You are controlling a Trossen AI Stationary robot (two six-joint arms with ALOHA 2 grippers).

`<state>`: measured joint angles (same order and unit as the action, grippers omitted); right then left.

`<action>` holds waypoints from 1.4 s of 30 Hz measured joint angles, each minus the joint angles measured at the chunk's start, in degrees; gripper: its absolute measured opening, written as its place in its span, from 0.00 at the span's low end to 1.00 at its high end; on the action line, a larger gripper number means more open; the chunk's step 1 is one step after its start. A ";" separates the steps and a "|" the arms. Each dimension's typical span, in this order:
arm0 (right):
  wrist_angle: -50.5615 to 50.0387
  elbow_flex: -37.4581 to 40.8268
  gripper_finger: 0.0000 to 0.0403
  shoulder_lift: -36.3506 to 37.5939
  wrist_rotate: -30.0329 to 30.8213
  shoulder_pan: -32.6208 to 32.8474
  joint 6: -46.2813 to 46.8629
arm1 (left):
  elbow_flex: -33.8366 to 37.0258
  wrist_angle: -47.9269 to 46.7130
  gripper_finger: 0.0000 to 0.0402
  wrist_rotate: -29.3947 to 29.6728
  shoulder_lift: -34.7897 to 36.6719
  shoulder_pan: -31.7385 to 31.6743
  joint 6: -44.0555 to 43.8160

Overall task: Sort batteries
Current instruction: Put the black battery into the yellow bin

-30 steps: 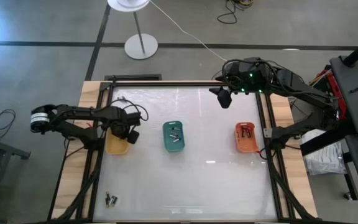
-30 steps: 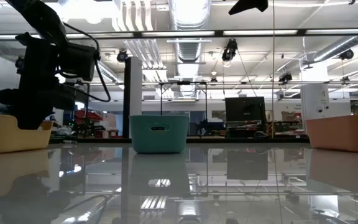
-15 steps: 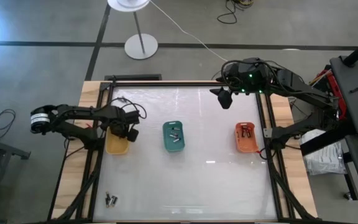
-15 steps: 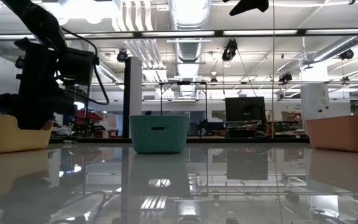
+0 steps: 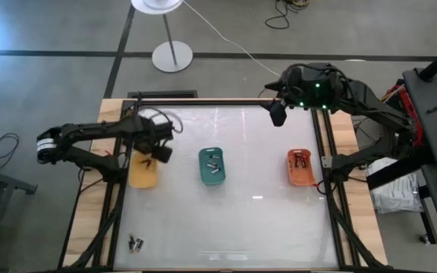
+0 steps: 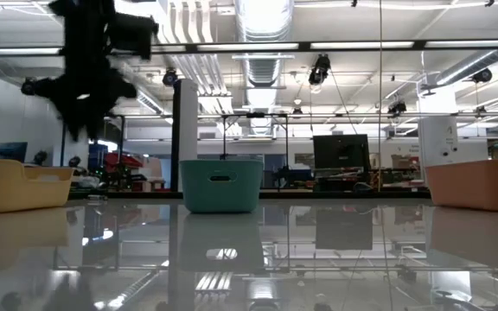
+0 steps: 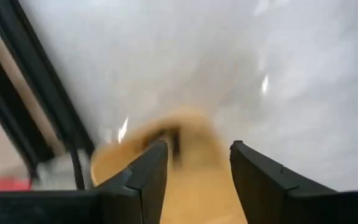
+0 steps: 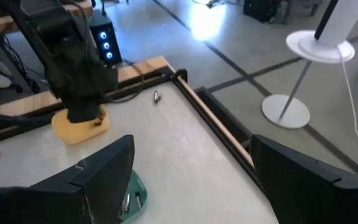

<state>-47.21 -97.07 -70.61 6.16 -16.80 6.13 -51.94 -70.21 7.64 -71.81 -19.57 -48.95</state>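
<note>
My left gripper [image 7: 194, 155] hangs open over the yellow tray [image 5: 143, 174], pointing down, with nothing between its fingers; in the low view it [image 6: 80, 95] is well above the tray's rim [image 6: 15, 177]. A dark blurred spot [image 7: 169, 140] lies in the tray; what it is I cannot tell. Batteries lie in the teal tray [image 5: 213, 167] and the orange tray [image 5: 302, 168]. A few loose batteries [image 5: 135, 243] lie at the near left corner, and one [image 8: 156, 96] near the far left edge. My right gripper [image 5: 278, 114] waits open, high above the far right.
The three trays stand in a row across the middle of the white table [image 5: 256, 220]. A dark frame [image 5: 226, 101] and wooden boards [image 5: 111, 114] border the table. A white lamp stand [image 5: 171, 55] is on the floor beyond the far edge.
My left gripper has risen straight up out of the yellow tray, most of it in the last half second, and now hangs clear above the rim. My right gripper has gone a little higher and left the top of the low view.
</note>
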 joint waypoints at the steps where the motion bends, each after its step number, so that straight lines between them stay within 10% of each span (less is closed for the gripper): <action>1: 0.01 -0.48 0.78 0.00 0.01 0.00 -0.33 | -2.53 0.43 0.39 2.86 0.08 -0.05 0.67; 5: 0.93 -1.63 0.76 -0.02 -0.01 -0.11 -2.14 | -10.43 3.26 0.39 12.10 -0.87 -4.57 4.79; 15: 0.58 -1.01 0.73 -0.04 -0.03 -0.11 -4.24 | -9.97 17.52 0.37 12.65 -10.41 -24.54 5.21; 26: -4.15 -0.14 0.76 -0.07 -0.07 -0.11 -3.81 | -8.11 26.88 0.37 15.25 -25.39 -31.75 -8.49; 42: -5.06 -0.14 0.73 -0.02 -0.01 -0.11 -4.77 | -8.05 27.31 0.37 12.71 -28.77 -39.47 -15.02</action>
<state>-52.27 -97.21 -70.63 6.15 -16.91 1.37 -59.99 -42.90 20.35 -100.57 -59.04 -63.97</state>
